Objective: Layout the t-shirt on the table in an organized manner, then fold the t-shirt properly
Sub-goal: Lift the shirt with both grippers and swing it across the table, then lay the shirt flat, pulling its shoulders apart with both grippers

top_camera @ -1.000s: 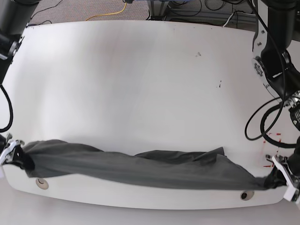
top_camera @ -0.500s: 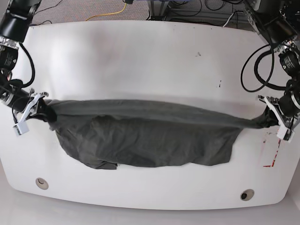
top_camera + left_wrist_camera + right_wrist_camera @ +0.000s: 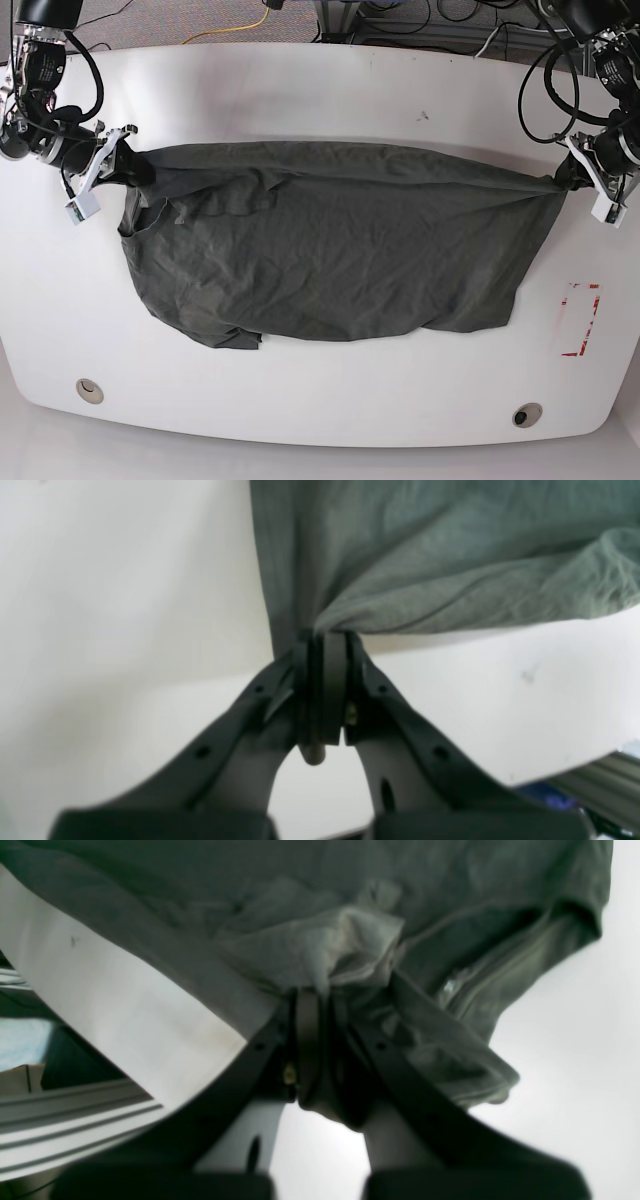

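Note:
The dark charcoal t-shirt (image 3: pixel 330 250) lies spread across the middle of the white table (image 3: pixel 300 100), its far edge stretched taut between both grippers. On the right of the base view, my left gripper (image 3: pixel 572 176) is shut on the shirt's right corner. In the left wrist view that gripper (image 3: pixel 327 640) pinches a bunched fold of grey-green t-shirt (image 3: pixel 425 555). At the left of the base view, my right gripper (image 3: pixel 128 165) is shut on the other corner. The right wrist view shows this gripper (image 3: pixel 320 997) clamped on gathered t-shirt (image 3: pixel 310 915), a sleeve hanging beside it.
A red tape rectangle (image 3: pixel 580 320) marks the table's right side. Two round grommet holes (image 3: pixel 90 390) (image 3: pixel 526 414) sit near the front edge. Cables (image 3: pixel 230 30) and floor lie beyond the far edge. Small dark scuffs (image 3: pixel 424 116) dot the back right.
Both grippers have drawn the shirt from the front edge toward the far side of the table. The cloth has spread out flatter behind them.

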You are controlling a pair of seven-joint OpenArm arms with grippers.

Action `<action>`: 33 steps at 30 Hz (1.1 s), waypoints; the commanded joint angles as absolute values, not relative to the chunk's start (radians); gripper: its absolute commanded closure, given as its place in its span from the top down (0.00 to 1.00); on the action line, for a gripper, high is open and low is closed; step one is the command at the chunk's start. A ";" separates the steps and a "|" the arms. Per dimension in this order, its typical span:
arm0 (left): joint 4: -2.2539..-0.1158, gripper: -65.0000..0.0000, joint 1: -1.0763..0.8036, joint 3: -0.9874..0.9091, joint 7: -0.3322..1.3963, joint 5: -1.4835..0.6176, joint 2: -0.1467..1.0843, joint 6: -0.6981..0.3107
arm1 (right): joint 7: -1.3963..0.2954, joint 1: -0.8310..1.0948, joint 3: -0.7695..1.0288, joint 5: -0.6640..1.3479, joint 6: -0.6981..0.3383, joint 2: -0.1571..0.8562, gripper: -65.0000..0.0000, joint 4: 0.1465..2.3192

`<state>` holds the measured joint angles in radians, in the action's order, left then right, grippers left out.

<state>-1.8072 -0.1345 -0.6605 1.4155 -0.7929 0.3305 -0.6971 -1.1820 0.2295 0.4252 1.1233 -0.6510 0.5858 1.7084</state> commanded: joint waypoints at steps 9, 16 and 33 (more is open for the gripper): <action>-1.821 0.02 -0.237 -0.671 1.396 -0.805 0.401 -0.698 | -1.155 0.331 0.510 1.035 -0.661 0.539 0.01 1.733; -1.819 0.02 -0.272 -0.671 1.396 -0.805 0.438 -0.698 | -1.155 0.360 0.535 0.954 -0.662 0.530 0.01 1.728; -1.817 0.03 -0.306 -0.671 1.396 -0.805 0.466 -0.698 | -1.155 0.427 0.541 0.895 -0.654 0.476 0.11 1.732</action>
